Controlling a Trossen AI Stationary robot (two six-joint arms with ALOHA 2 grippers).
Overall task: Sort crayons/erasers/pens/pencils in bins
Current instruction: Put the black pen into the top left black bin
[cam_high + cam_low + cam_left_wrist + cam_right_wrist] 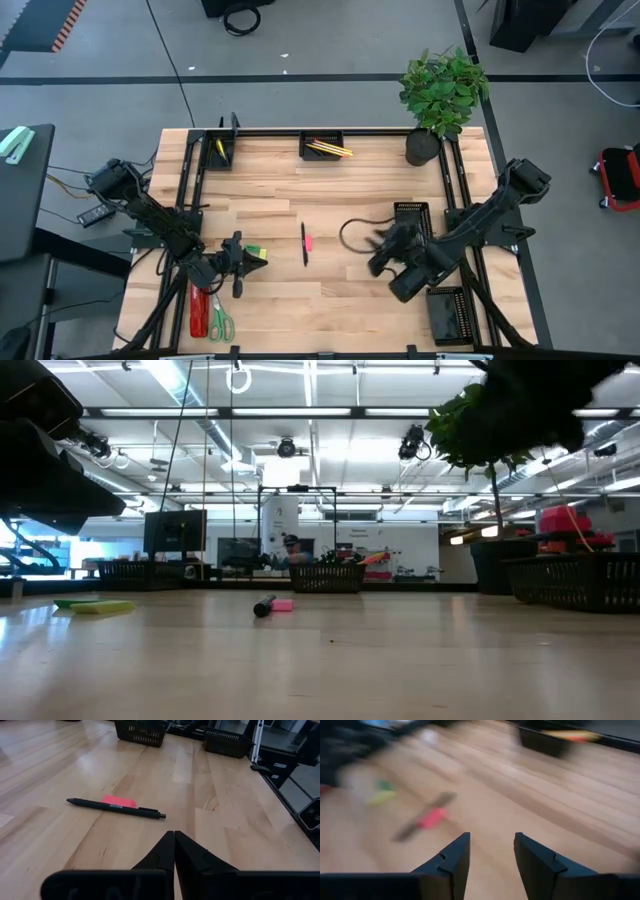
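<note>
A slim black pen (304,244) lies near the middle of the pale wooden worktop (330,190), with a small neon-pink eraser block (309,241) touching its side; the left wrist view shows the same pair, pen (116,807) in front and eraser (119,801) just behind it. Towards the left edge, two more small eraser blocks, one neon yellow and one green (257,254), sit together just beside the left gripper (237,265). That gripper hovers low over the wood, and its two dark fingers (165,852) are pressed together with nothing between them.

The right gripper (385,255) hangs over the right half of the worktop, blurred in the high view. In its own wrist view the two dark fingers (455,857) stand spread apart and empty, facing the pen and pink eraser (432,817).

Four black mesh rectangular bins are on the worktop. One at the middle of the far edge (322,146) holds long thin yellow pencils (328,149) with some reddish sticks. One at the far left corner (221,148) holds something yellow that is too small to make out. One stands near the right edge (411,215), and one sits at the near right corner (450,315).

A green leafy plant in a dark round pot (424,146) stands at the far right corner. A red stapler (199,312) and green-handled scissors (220,321) lie at the near left corner
</note>
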